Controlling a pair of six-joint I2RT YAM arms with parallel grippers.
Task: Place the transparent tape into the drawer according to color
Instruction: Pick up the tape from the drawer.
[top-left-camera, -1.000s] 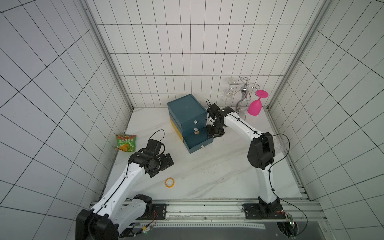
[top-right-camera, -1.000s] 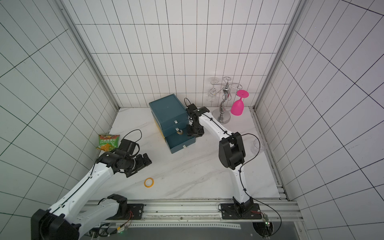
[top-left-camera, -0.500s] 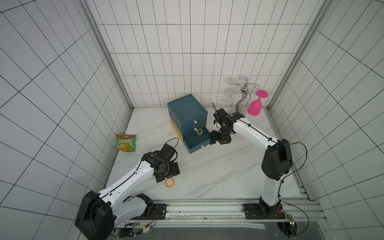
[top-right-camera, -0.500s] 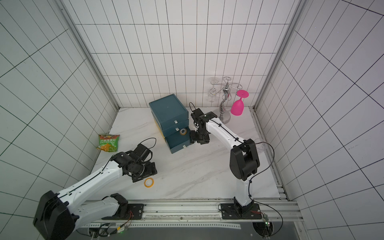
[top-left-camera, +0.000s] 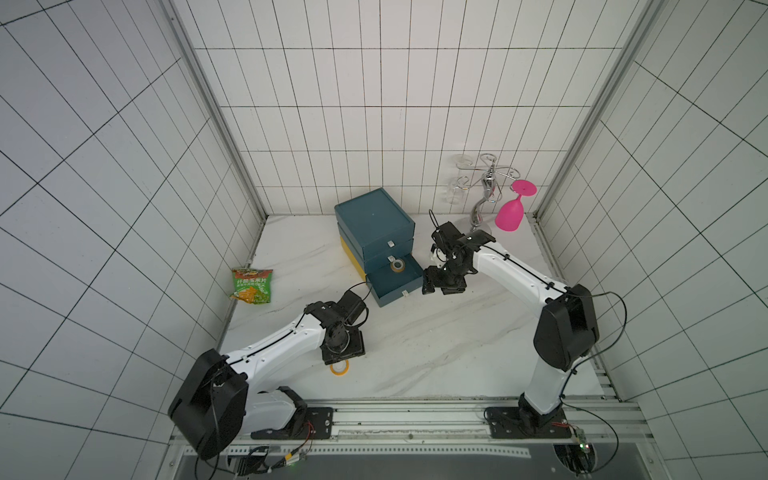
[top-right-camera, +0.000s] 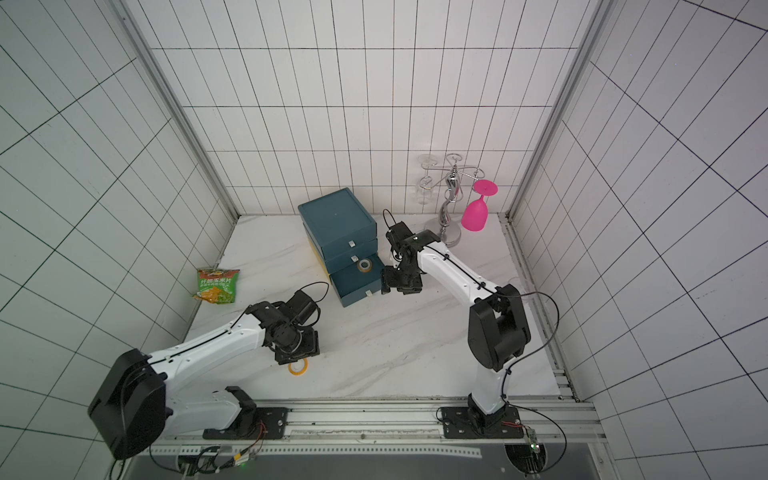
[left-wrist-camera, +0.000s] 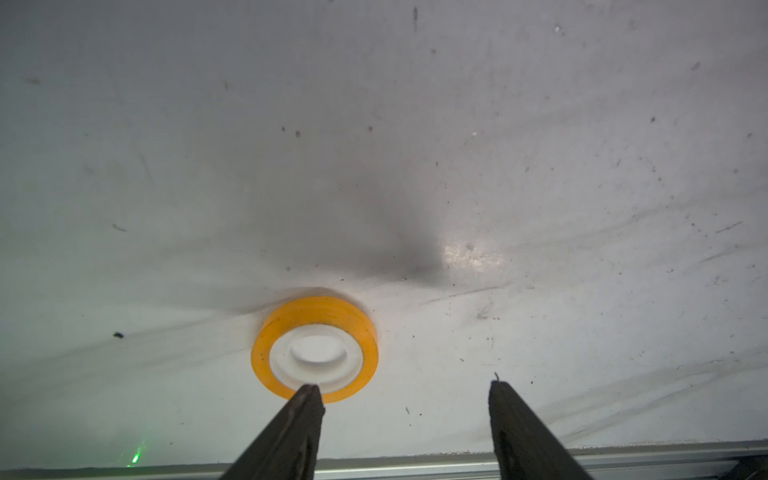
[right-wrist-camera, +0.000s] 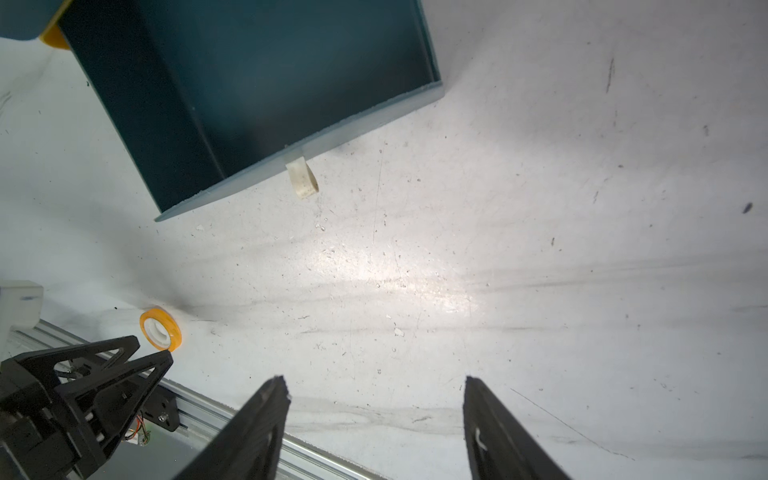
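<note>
An orange-yellow roll of transparent tape (left-wrist-camera: 314, 349) lies flat on the white table near the front rail, seen in both top views (top-left-camera: 339, 368) (top-right-camera: 298, 367). My left gripper (left-wrist-camera: 403, 386) hangs open just over it. One fingertip (left-wrist-camera: 309, 390) sits at the roll's near rim, the other stands well clear to the side. The bottom drawer (top-left-camera: 395, 278) of the teal stack is pulled out, and another tape roll (top-left-camera: 397, 266) lies inside near its back. My right gripper (right-wrist-camera: 374, 382) is open and empty, beside the drawer's front corner (top-left-camera: 442, 286).
A green snack bag (top-left-camera: 251, 285) lies by the left wall. A metal glass rack (top-left-camera: 484, 195) with a pink glass (top-left-camera: 513, 212) stands at the back right. The drawer's white pull tab (right-wrist-camera: 301, 178) sticks out in front. The metal rail (top-left-camera: 415, 411) runs along the table's front.
My left gripper swung right and down onto the orange roll, its jaws narrowing. My right gripper opened, left a roll in the bottom drawer, and drew back to the drawer's right.
</note>
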